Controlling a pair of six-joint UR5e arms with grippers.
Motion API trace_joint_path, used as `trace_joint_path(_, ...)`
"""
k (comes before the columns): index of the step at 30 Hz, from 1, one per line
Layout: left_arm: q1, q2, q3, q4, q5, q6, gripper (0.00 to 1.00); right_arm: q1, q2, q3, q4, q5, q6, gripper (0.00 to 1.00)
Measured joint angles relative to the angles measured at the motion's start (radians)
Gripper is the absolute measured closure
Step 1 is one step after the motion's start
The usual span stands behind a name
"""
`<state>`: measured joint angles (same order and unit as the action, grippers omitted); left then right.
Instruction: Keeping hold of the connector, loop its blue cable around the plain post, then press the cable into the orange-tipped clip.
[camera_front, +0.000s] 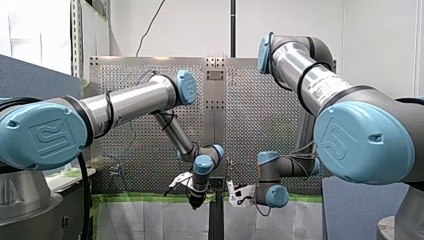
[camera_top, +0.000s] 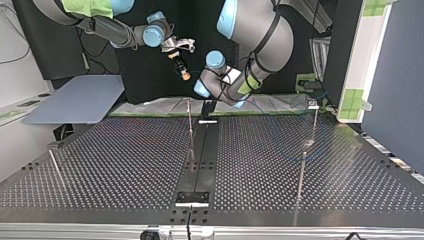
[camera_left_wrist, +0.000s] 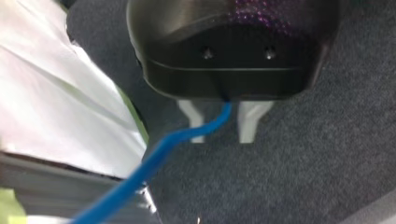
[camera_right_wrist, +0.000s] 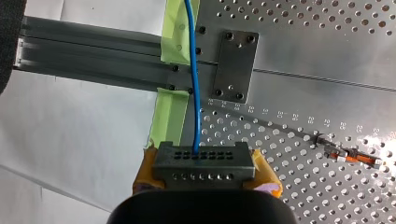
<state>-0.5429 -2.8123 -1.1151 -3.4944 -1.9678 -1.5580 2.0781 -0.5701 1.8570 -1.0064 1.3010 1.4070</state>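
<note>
Where the front view looks over the perforated table, our left gripper hangs at six o'clock, its fingers too small to read. From the top view, our right gripper sits near twelve o'clock, a slender post toward six o'clock of it. Along the left wrist view, pale fingers stand narrowly apart, the blue cable running between them. Through the right wrist view, yellow pads clamp the connector; its cable leads straight ahead over green tape, the orange-tipped clip at the connector's three o'clock.
</note>
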Motion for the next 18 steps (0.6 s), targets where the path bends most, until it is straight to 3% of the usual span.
trace_joint_path(10, -0.004, 0.021, 0.000, 0.031, -0.019, -0.059, 1.00, -0.007, 0.000, 0.000, 0.001, 0.000, 0.000, 1.00)
trace_joint_path(18, 0.000, 0.095, -0.065, 0.109, 0.004, -0.109, 1.00, -0.017, -0.001, -0.010, 0.004, 0.000, 0.000, 1.00)
